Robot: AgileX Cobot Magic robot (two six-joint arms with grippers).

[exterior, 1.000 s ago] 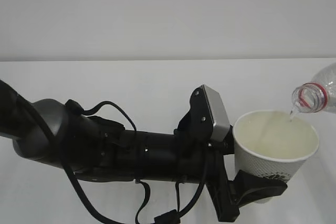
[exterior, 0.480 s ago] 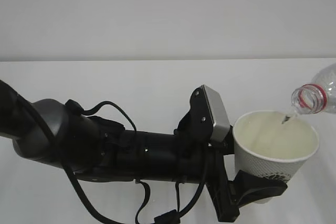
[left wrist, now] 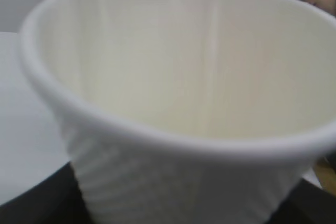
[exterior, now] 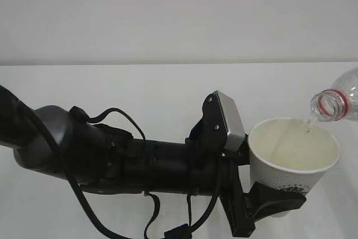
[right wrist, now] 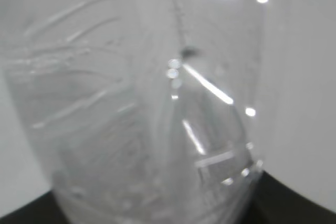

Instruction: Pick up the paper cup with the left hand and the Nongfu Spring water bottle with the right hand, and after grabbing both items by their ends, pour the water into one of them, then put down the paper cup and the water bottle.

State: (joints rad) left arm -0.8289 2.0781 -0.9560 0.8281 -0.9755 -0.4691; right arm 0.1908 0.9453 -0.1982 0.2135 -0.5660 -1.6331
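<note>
From the exterior view I have the left hand point(exterior: 274, 202) reaching in from the left, its black fingers clamped around the base of the paper cup point(exterior: 292, 163), which stands upright and lifted off the table point(exterior: 140, 93). The Nongfu Spring water bottle point(exterior: 337, 102) is tipped in from the right edge, mouth just above the cup's far rim, and a thin thread of the water point(exterior: 306, 126) runs into the cup. The right hand is out of frame here.

The left wrist view is nearly all cup point(left wrist: 178, 108): rolled rim, ribbed wall, a fine stream point(left wrist: 210, 51) down the far inside wall.

The right wrist view shows only the blurred clear bottle wall point(right wrist: 142, 108) pressed close to the lens, with dark edges at the bottom corners (I take it the right hand is gripping the bottle's end).

My worry: the stream lands close to the rim, so a small drift of either arm could send water over the edge. A grip so low on a filling cup could also let it tilt.
</note>
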